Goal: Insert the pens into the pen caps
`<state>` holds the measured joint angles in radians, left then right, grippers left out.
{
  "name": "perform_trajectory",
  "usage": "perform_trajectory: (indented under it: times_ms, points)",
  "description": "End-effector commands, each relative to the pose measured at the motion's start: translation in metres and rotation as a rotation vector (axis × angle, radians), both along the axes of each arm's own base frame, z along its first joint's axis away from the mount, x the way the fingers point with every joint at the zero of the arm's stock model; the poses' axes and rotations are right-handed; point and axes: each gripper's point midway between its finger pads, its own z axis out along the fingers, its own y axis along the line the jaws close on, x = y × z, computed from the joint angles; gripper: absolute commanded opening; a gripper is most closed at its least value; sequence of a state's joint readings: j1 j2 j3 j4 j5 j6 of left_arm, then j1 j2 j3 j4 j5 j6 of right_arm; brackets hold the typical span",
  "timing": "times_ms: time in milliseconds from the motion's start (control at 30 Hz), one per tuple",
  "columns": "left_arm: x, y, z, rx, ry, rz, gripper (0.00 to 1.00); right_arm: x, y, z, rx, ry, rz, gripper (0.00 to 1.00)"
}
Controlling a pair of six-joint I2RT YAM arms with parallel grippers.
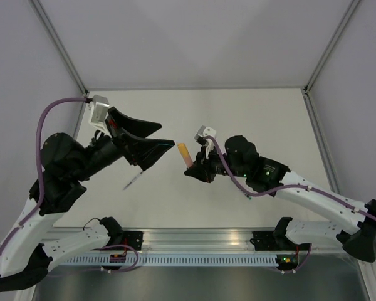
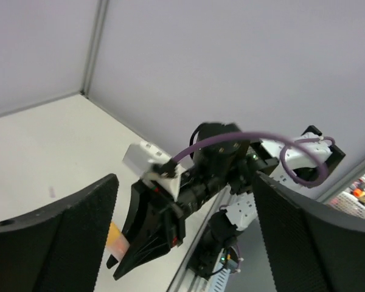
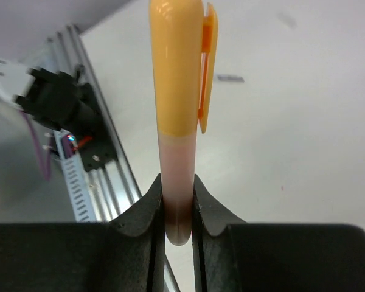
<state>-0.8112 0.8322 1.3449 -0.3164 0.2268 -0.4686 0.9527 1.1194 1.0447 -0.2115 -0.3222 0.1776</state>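
My right gripper point(image 1: 195, 167) is shut on the orange-pink pen point(image 1: 185, 155) and holds it above the table, its far end pointing at the left gripper. In the right wrist view the fingers point(image 3: 151, 204) clamp the pink barrel point(image 3: 177, 170) low down. An orange cap with a clip point(image 3: 177, 61) sits on its far end. My left gripper point(image 1: 167, 135) is wide open and empty, just left of the pen's tip. In the left wrist view the pen point(image 2: 117, 238) shows beside the left finger point(image 2: 61, 237). A pale grey-white pen point(image 1: 133, 181) lies on the table below the left gripper. The dark green pen is partly in view on the table beneath the right arm.
An aluminium rail point(image 1: 200, 241) with the arm bases runs along the near table edge. Frame posts point(image 1: 62, 47) and grey walls close in the back and sides. The right arm's purple cable point(image 2: 243, 139) loops over its wrist.
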Motion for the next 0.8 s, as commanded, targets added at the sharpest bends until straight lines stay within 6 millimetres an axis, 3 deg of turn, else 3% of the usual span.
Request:
perform_trajectory:
  times_ms: [0,33,100,133,167,233,267,300,367,533,600,633,767]
  points:
    - [0.022,0.005,-0.034,0.131,0.070,0.108,1.00,0.038,-0.019,-0.066,-0.123,0.115,-0.283,0.00]
    - [0.031,0.005,-0.050,0.164,0.109,0.150,1.00,0.045,-0.018,-0.085,-0.154,0.153,-0.326,0.00]
    - [0.049,0.001,-0.101,0.248,0.190,0.210,1.00,0.059,-0.028,-0.120,-0.200,0.230,-0.478,0.00]
    - [0.066,0.012,-0.119,0.262,0.230,0.324,1.00,0.065,-0.029,-0.141,-0.231,0.259,-0.526,0.00]
    - [0.075,0.018,-0.161,0.326,0.286,0.390,1.00,0.068,-0.034,-0.159,-0.261,0.274,-0.569,0.00]
    - [0.092,0.042,-0.193,0.346,0.314,0.561,1.00,0.078,-0.040,-0.188,-0.314,0.303,-0.667,0.00]
    - [0.097,0.045,-0.223,0.377,0.325,0.593,1.00,0.085,-0.044,-0.195,-0.333,0.298,-0.720,0.00]
    - [0.102,0.055,-0.236,0.392,0.331,0.658,1.00,0.088,-0.047,-0.212,-0.375,0.316,-0.749,0.00]
    - [0.104,0.064,-0.263,0.434,0.348,0.707,1.00,0.094,-0.046,-0.220,-0.391,0.342,-0.795,0.00]
    - [0.104,0.093,-0.298,0.465,0.351,0.830,1.00,0.106,-0.050,-0.239,-0.382,0.411,-0.878,0.03]
    - [0.103,0.099,-0.297,0.414,0.338,0.855,1.00,0.109,-0.051,-0.244,-0.364,0.442,-0.905,0.13]
    - [0.100,0.102,-0.310,0.428,0.340,0.854,1.00,0.110,-0.050,-0.244,-0.357,0.446,-0.912,0.16]
    - [0.098,0.103,-0.308,0.398,0.327,0.845,1.00,0.113,-0.050,-0.250,-0.382,0.463,-0.934,0.30]
